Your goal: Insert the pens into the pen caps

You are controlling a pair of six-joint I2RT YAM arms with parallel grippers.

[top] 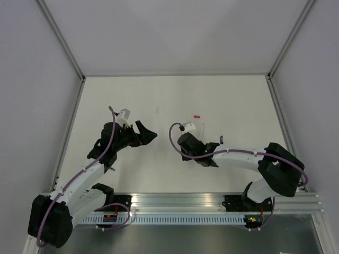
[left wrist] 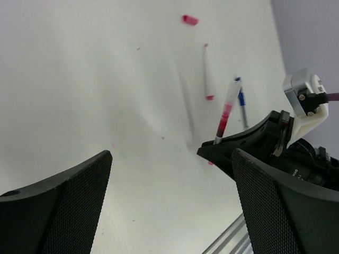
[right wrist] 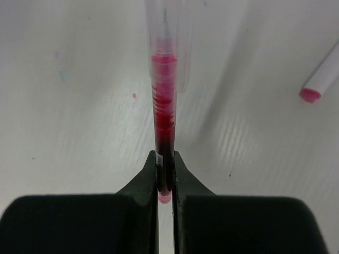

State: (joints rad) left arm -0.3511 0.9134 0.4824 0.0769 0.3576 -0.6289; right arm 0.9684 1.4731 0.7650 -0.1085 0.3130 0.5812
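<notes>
My right gripper (right wrist: 165,161) is shut on the red end of a clear pen with red ink (right wrist: 163,106), which points away from the fingers above the table. From the left wrist view, this pen (left wrist: 226,114) sticks out of the right gripper (left wrist: 212,150). A whitish pen with red ends (left wrist: 207,74) lies beyond it, also visible in the top view (top: 203,128). A dark blue pen (left wrist: 242,106) lies to its right. A red cap (top: 196,115) lies alone farther back (left wrist: 189,20). My left gripper (top: 147,135) is open and empty (left wrist: 170,153), left of the right gripper (top: 192,141).
White table (top: 132,100) with faint red ink specks. An aluminium rail (top: 175,201) runs along the near edge. Grey walls and metal frame posts (top: 66,39) enclose the back and sides.
</notes>
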